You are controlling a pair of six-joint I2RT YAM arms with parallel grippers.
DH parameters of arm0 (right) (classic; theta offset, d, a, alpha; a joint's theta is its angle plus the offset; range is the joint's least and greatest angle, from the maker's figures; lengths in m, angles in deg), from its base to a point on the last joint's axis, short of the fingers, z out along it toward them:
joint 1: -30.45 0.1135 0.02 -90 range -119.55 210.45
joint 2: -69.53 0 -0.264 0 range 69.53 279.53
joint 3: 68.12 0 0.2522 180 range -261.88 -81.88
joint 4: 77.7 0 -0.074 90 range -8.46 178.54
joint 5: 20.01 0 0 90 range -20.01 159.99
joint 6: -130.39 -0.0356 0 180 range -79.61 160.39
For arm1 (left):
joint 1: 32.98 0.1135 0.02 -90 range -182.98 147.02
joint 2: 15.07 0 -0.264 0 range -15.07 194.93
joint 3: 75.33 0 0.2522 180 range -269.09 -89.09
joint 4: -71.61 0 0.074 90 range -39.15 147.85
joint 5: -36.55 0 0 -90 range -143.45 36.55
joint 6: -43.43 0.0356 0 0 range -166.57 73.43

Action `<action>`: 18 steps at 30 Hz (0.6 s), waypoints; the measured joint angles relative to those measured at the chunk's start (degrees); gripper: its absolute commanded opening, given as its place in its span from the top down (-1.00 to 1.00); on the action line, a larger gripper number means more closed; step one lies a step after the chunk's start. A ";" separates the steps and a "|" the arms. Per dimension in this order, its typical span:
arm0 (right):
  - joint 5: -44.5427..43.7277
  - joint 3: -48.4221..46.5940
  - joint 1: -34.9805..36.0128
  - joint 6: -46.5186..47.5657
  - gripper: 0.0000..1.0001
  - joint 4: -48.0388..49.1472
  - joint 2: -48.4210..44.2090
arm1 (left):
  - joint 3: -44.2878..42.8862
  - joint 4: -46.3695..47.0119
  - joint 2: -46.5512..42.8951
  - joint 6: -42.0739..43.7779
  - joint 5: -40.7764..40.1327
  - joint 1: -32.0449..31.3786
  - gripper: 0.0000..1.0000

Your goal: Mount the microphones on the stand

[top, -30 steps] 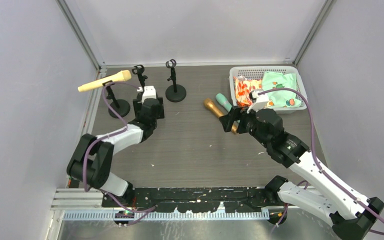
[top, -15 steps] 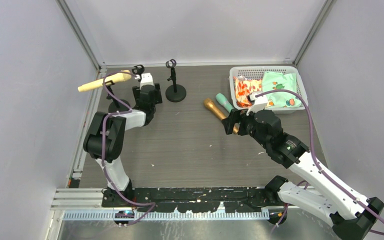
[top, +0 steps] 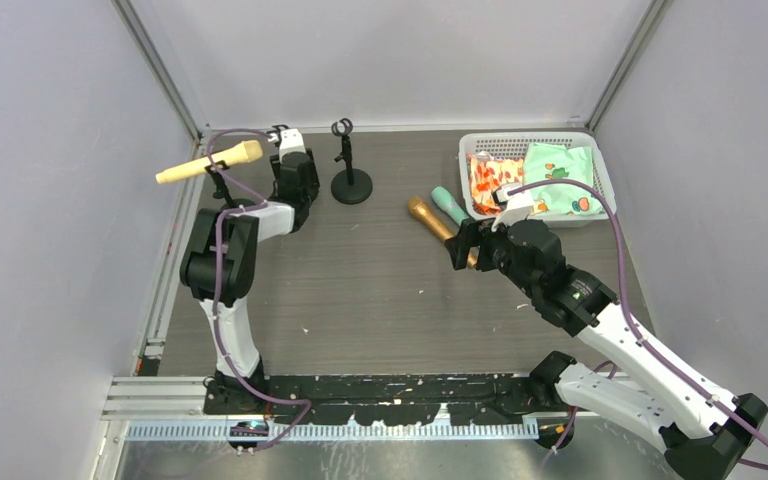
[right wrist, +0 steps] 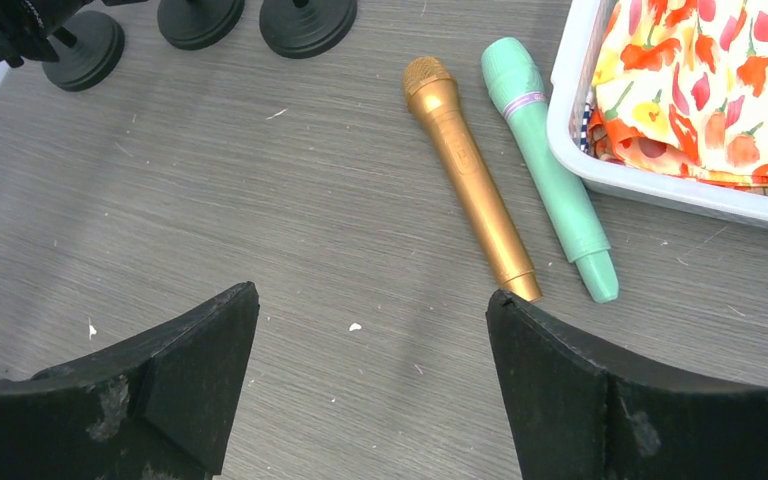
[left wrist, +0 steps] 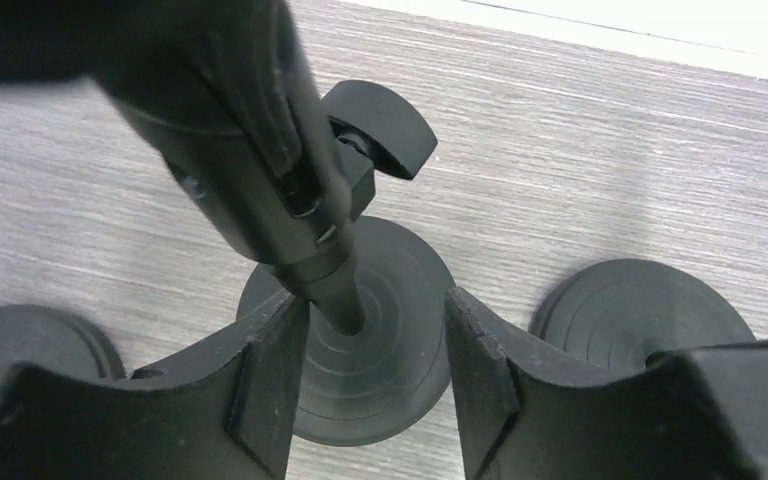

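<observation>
**Two-arm cell, overhead and wrist views.**

Nearest the bases, the right gripper [right wrist: 370, 300] hangs well above the table [right wrist: 260, 180]. Its jaws are spread wide and hold nothing.

Just beyond its fingertips two mics lie flat on the table, side by side with a narrow gap between them.
- The gold mic [right wrist: 470, 180] has its head pointing away from the arm. Its tail ends close to one finger [right wrist: 580, 390].
- The mint mic [right wrist: 550, 165] lies to the right of the gold one, head also at the far end. Its body runs along the wall of the basket [right wrist: 600, 175]; whether the two touch cannot be told.

The basket holds patterned cloths [right wrist: 700, 90].

Farther back on the left side, the left gripper [left wrist: 375, 300] is at the middle stand [left wrist: 380, 370].
- Its jaws are apart, one on each side of the upright post.
- The post sits close against one finger [left wrist: 265, 390], with a clear gap to the other, so nothing is clamped.
- The stand's clip head and side knob fill the upper part of the wrist view, blurred.
- The round bases of the two other stands show at either side.

The right stand [top: 350, 185] is upright near the rear centre of the table, apart from both arms.

The left stand [top: 221, 186] is beside the left wall [top: 60, 200], its base mostly hidden by the left arm. It carries the cream mic [top: 208, 163] in its clip. The mic is raised above the table and tilted close to level. Its head is toward the middle stand and its tail points at the left wall.
</observation>
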State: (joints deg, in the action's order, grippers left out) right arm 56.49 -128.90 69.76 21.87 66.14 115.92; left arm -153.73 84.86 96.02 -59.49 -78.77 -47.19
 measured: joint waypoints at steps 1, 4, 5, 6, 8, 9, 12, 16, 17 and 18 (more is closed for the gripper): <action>0.00 0.00 0.00 0.13 -0.71 0.00 0.00 | -0.46 -0.04 0.35 0.00 0.02 0.07 0.08; 0.07 0.00 0.00 0.42 -0.66 -0.07 0.00 | -1.01 0.04 0.87 0.17 -0.13 0.17 0.29; 0.07 0.00 0.00 0.48 -0.65 -0.09 0.00 | -1.01 0.09 0.87 0.15 -0.09 0.28 0.36; 0.09 0.00 0.00 0.50 -0.65 -0.13 0.00 | -0.98 0.17 0.87 0.17 0.07 0.37 0.45; 0.13 0.00 0.00 0.63 -0.64 -0.22 0.00 | -0.63 0.61 0.85 0.26 0.26 0.52 0.57; 0.20 0.00 0.00 0.63 -0.64 -0.22 0.00 | -0.35 1.03 0.83 0.37 0.31 0.57 0.62; 0.59 0.00 0.00 0.66 -0.64 -0.37 0.00 | 1.03 2.43 0.26 0.57 0.61 0.57 0.68; 0.96 0.00 0.00 0.92 -0.64 -0.81 0.00 | 4.57 3.32 -2.25 0.66 1.03 -0.31 0.74; 1.01 0.00 0.00 1.05 -0.64 -1.03 0.00 | 5.75 3.34 -3.26 0.79 0.98 -0.81 0.75; 1.07 0.00 0.00 1.18 -0.64 -1.33 0.00 | 6.82 3.23 -4.22 0.92 0.96 -1.29 0.76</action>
State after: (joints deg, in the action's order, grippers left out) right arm 57.56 -128.90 69.76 23.05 64.81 115.92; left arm -146.92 88.09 91.80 -58.58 -77.81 -48.48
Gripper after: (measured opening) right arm 0.821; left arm 0.189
